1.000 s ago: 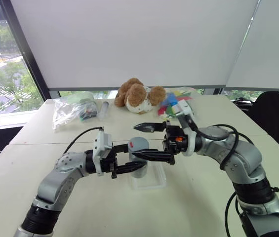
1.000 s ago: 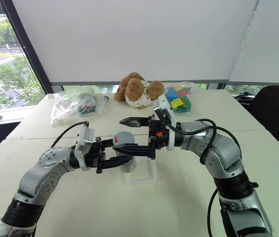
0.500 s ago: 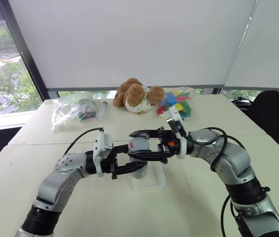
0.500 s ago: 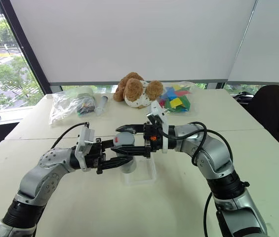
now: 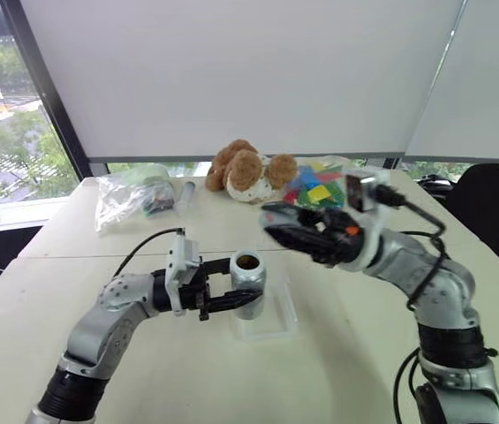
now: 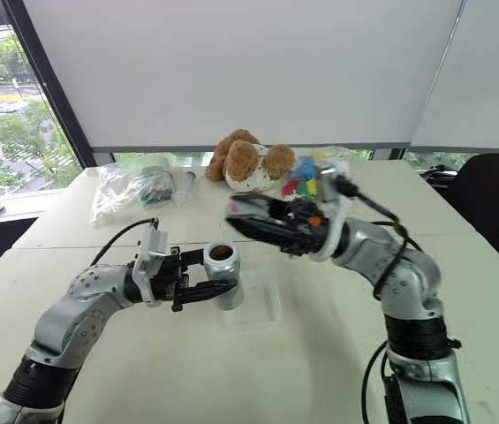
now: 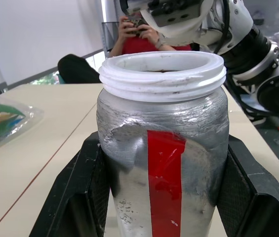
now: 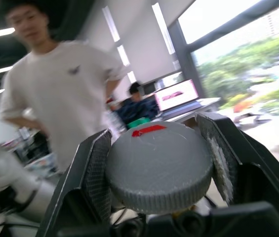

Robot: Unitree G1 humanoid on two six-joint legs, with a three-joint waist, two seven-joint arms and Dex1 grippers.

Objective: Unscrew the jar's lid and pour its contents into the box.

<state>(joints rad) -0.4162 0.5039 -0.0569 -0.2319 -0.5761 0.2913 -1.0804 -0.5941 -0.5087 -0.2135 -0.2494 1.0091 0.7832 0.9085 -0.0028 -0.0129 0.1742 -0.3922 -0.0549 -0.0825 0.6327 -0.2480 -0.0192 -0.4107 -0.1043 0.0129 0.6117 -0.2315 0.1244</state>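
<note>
The left gripper (image 5: 231, 294) is clamped on the jar (image 5: 248, 283), its 2 black fingers (image 7: 75, 197) pressed against opposite sides of the crinkled silvery foil body, with the red strip label (image 7: 165, 182) facing the wrist camera. The jar stands upright and open; its white threaded rim (image 7: 163, 74) is smooth plastic, and brown contents (image 6: 222, 253) show in the mouth. Just beneath and beyond the jar lies the box (image 5: 271, 322), a shallow clear tray with rounded corners, resting on the table (image 5: 187, 371).

Up and to the right of the jar, apart from it, the right gripper (image 5: 286, 228) is closed on the lid (image 8: 160, 168), a round flat grey cap with a finely ridged edge and a small red mark (image 8: 148, 130) on top, squeezed between textured pads (image 8: 99, 173).

The table is matte cream. Farther back on it lie a clear plastic bag (image 5: 127, 196), a brown plush toy (image 5: 247, 171) and a bag of coloured pieces (image 5: 313, 187). White roller blinds (image 5: 231, 71) cover the windows behind; trees show at the left. A person in a white shirt (image 8: 65, 94) stands in the room.
</note>
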